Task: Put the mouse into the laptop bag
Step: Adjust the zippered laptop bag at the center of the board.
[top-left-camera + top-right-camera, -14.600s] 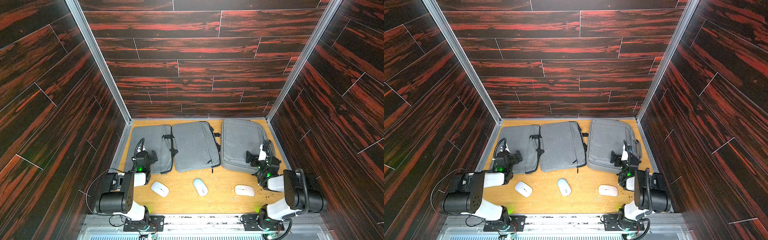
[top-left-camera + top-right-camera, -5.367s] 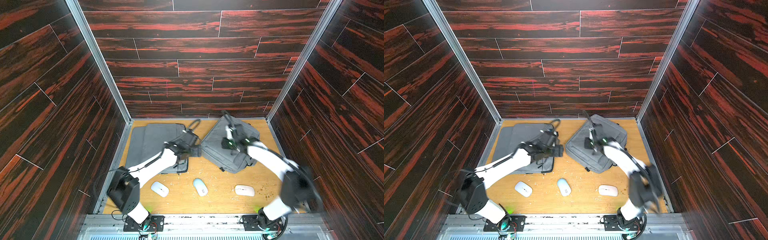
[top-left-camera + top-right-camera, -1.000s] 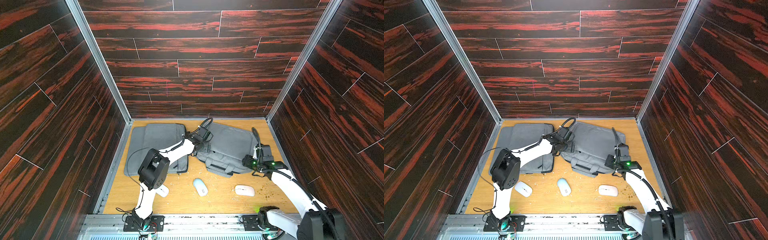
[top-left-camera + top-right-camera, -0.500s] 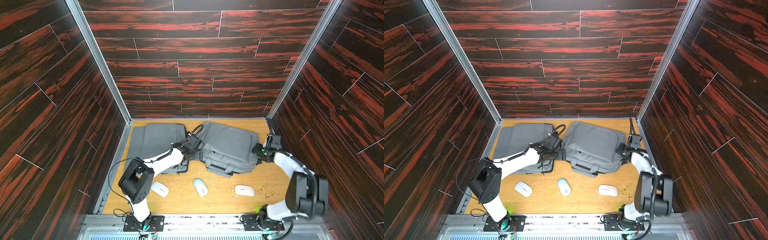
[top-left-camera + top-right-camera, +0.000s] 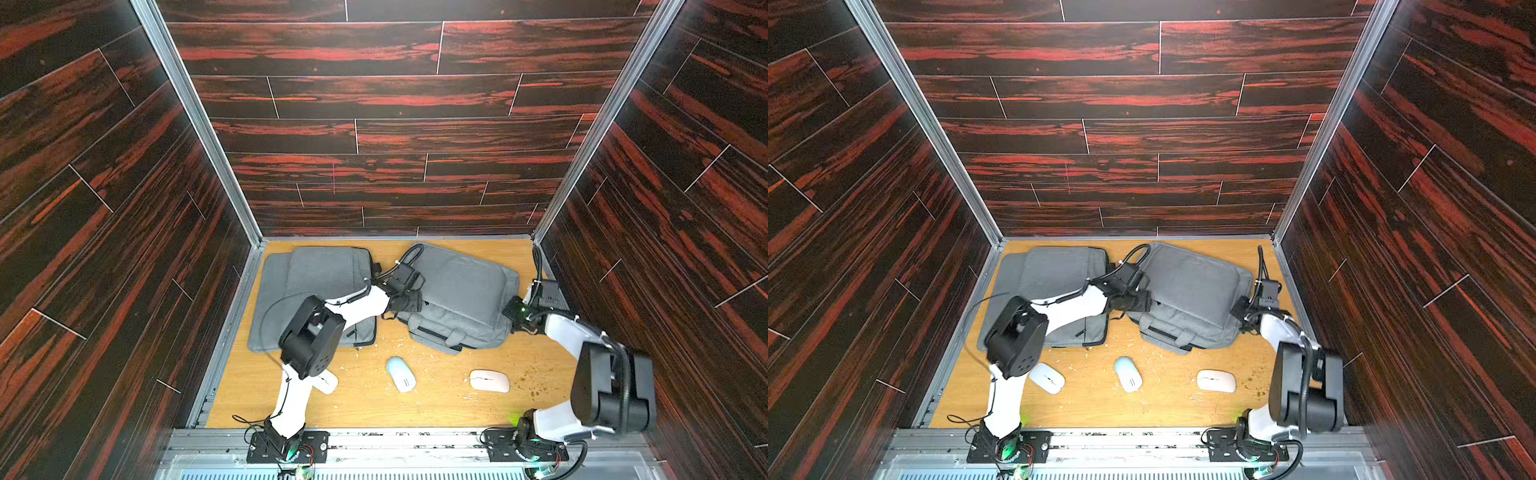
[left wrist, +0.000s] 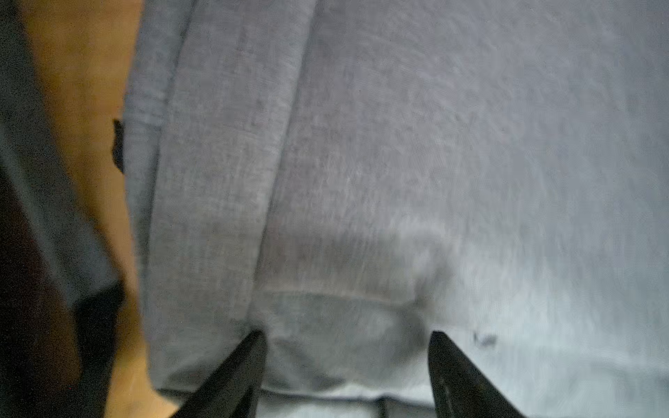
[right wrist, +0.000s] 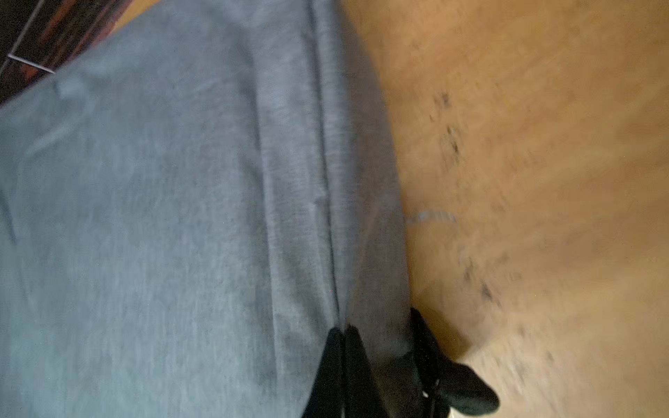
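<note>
Wrist views: left pincer (image 6: 345, 336) spread over the grey bag (image 6: 398, 144), right pincer (image 7: 342, 331) pressed together at its edge — only top views catch the blue mouse (image 5: 400, 374).

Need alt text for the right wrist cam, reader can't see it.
The right gripper, black fingers closed together, sits at the seamed edge of a grey woven-fabric laptop bag that fills about half the blurred frame. Beside the bag lies orange-brown wooden tabletop flecked with dark specks; a black piece near the fingers cannot be identified.
</note>
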Action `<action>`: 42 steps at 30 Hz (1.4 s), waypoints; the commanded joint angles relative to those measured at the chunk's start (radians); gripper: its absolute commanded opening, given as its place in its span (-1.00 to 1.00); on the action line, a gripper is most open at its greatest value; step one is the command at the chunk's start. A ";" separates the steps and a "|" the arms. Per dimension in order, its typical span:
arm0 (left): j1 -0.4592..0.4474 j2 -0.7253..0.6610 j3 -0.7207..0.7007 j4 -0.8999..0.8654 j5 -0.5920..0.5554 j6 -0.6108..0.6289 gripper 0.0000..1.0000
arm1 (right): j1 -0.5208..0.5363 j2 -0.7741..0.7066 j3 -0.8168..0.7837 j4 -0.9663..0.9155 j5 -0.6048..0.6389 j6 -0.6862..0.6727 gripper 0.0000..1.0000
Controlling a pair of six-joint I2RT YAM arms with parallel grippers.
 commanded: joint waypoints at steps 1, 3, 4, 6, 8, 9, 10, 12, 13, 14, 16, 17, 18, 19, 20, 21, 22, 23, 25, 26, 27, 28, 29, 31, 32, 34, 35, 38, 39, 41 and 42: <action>0.016 0.060 0.111 0.015 0.042 0.028 0.55 | 0.005 -0.081 -0.082 -0.058 -0.092 0.030 -1.00; 0.027 0.111 0.191 0.003 0.058 0.039 0.58 | 0.009 -0.134 -0.131 -0.056 -0.132 0.057 -1.00; 0.030 0.133 0.226 -0.003 0.065 0.043 0.59 | 0.017 -0.155 -0.150 -0.057 -0.140 0.068 -1.00; 0.034 0.183 0.311 -0.025 0.079 0.053 0.60 | 0.048 -0.204 -0.178 -0.078 -0.146 0.085 -1.00; 0.034 0.221 0.389 -0.060 0.095 0.060 0.60 | 0.099 -0.240 -0.178 -0.120 -0.114 0.090 -1.00; 0.034 0.235 0.423 -0.080 0.106 0.060 0.60 | 0.128 -0.258 -0.173 -0.145 -0.094 0.091 -1.00; 0.033 0.241 0.441 -0.096 0.112 0.061 0.60 | 0.151 -0.272 -0.169 -0.162 -0.085 0.091 -1.00; 0.033 0.237 0.449 -0.103 0.116 0.064 0.59 | 0.189 -0.301 -0.164 -0.185 -0.075 0.097 -0.94; 0.033 0.230 0.448 -0.102 0.114 0.069 0.61 | 0.202 -0.309 -0.158 -0.191 -0.075 0.098 -0.85; 0.034 0.220 0.446 -0.107 0.109 0.074 0.62 | 0.217 -0.311 -0.149 -0.206 -0.072 0.096 -0.74; 0.034 0.187 0.436 -0.127 0.094 0.090 0.64 | 0.236 -0.312 -0.129 -0.230 -0.057 0.086 -0.59; 0.034 0.159 0.418 -0.134 0.085 0.097 0.65 | 0.239 -0.315 -0.124 -0.236 -0.051 0.081 -0.50; 0.033 0.127 0.394 -0.135 0.074 0.102 0.66 | 0.240 -0.320 -0.119 -0.240 -0.048 0.076 -0.45; 0.033 0.081 0.353 -0.127 0.060 0.106 0.67 | 0.241 -0.325 -0.115 -0.247 -0.039 0.067 -0.44; 0.033 0.030 0.308 -0.115 0.046 0.106 0.68 | 0.242 -0.334 -0.111 -0.254 -0.030 0.061 -0.42; 0.033 -0.015 0.267 -0.102 0.032 0.106 0.68 | 0.242 -0.342 -0.106 -0.262 -0.019 0.053 -0.42; 0.032 -0.075 0.213 -0.090 0.017 0.104 0.69 | 0.244 -0.353 -0.100 -0.271 -0.004 0.041 -0.43; 0.029 -0.136 0.155 -0.075 0.007 0.097 0.69 | 0.248 -0.366 -0.094 -0.280 0.012 0.027 -0.47; 0.016 -0.253 0.035 -0.043 -0.019 0.085 0.70 | 0.252 -0.395 -0.082 -0.295 0.052 0.004 -0.52; 0.002 -0.312 -0.028 -0.026 -0.035 0.077 0.69 | 0.252 -0.408 -0.079 -0.298 0.066 -0.010 -0.56; -0.012 -0.354 -0.084 -0.013 -0.052 0.071 0.69 | 0.252 -0.419 -0.081 -0.300 0.070 -0.017 -0.57; -0.037 -0.415 -0.142 -0.002 -0.071 0.065 0.69 | 0.253 -0.428 -0.083 -0.298 0.066 -0.021 -0.59; -0.071 -0.454 -0.194 0.008 -0.087 0.054 0.69 | 0.253 -0.432 -0.093 -0.288 0.043 -0.023 -0.63; -0.126 -0.504 -0.291 0.049 -0.084 0.029 0.68 | 0.253 -0.431 -0.123 -0.259 -0.026 -0.027 -0.78; -0.162 -0.518 -0.331 0.071 -0.081 0.012 0.68 | 0.253 -0.423 -0.141 -0.243 -0.072 -0.026 -0.83; -0.218 -0.518 -0.383 0.094 -0.084 -0.017 0.66 | 0.252 -0.417 -0.181 -0.208 -0.132 -0.012 -0.79; -0.246 -0.508 -0.396 0.104 -0.084 -0.024 0.65 | 0.253 -0.419 -0.200 -0.202 -0.138 0.004 -0.67; -0.307 -0.457 -0.392 0.111 -0.087 -0.045 0.64 | 0.253 -0.458 -0.255 -0.196 -0.134 0.025 -0.29; -0.318 -0.440 -0.388 0.121 -0.080 -0.051 0.64 | 0.254 -0.478 -0.273 -0.197 -0.131 0.030 -0.21; -0.343 -0.398 -0.373 0.149 -0.052 -0.063 0.63 | 0.253 -0.523 -0.302 -0.221 -0.120 0.037 -0.08; -0.352 -0.381 -0.362 0.153 -0.046 -0.066 0.63 | 0.253 -0.538 -0.311 -0.234 -0.116 0.041 -0.07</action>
